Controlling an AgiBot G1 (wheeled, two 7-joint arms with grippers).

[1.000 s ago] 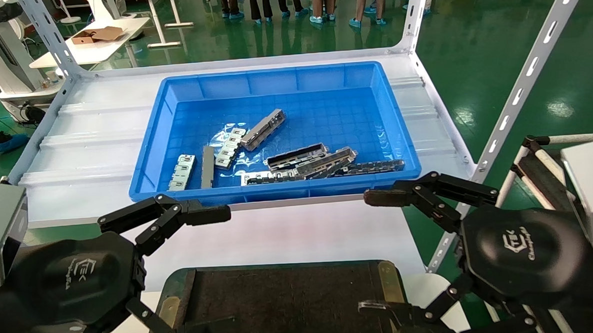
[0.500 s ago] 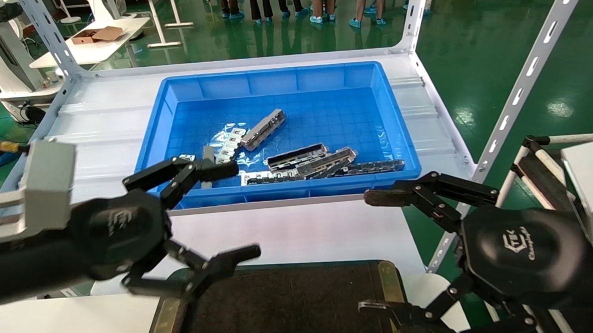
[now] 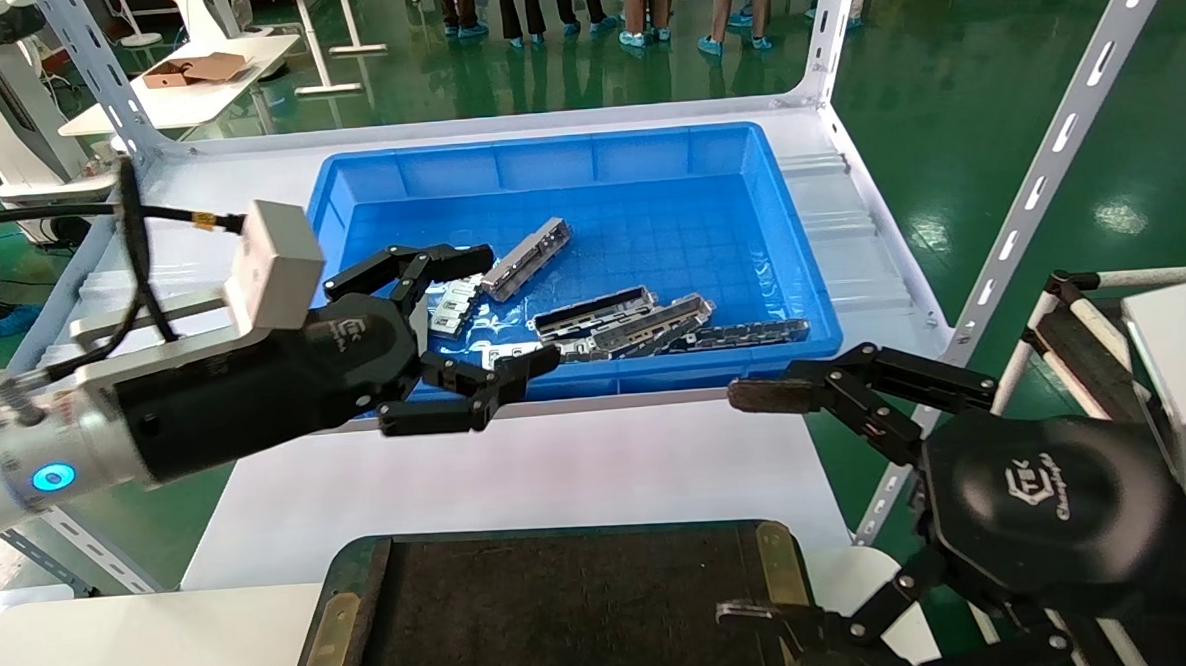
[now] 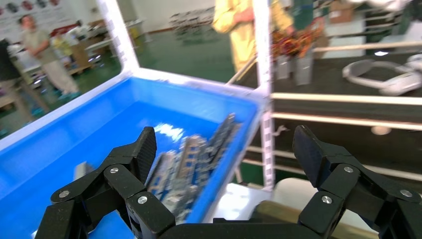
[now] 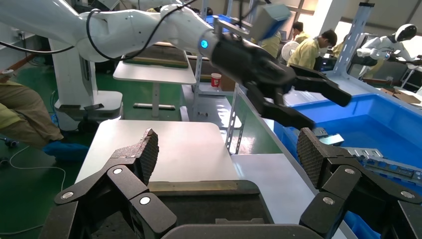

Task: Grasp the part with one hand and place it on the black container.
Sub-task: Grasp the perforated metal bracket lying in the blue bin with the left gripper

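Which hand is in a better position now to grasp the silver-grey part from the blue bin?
Left. The black left hand hangs open over the deep blue plastic bin, near the slim silver-grey metal channel bar. The black right hand waits open outside the bin.

The left hand (image 3: 433,335) hovers over the blue bin's (image 3: 795,254) near-left corner, fingers spread wide and empty. The right hand (image 3: 860,491) sits parked beside the bin's near-right corner, fingers apart.

The white counter (image 3: 559,465) carries a blue bin (image 3: 800,254) at the far side. Metal bars lie inside the bin. A black tray (image 3: 565,614) sits on a separate table in front of the counter.
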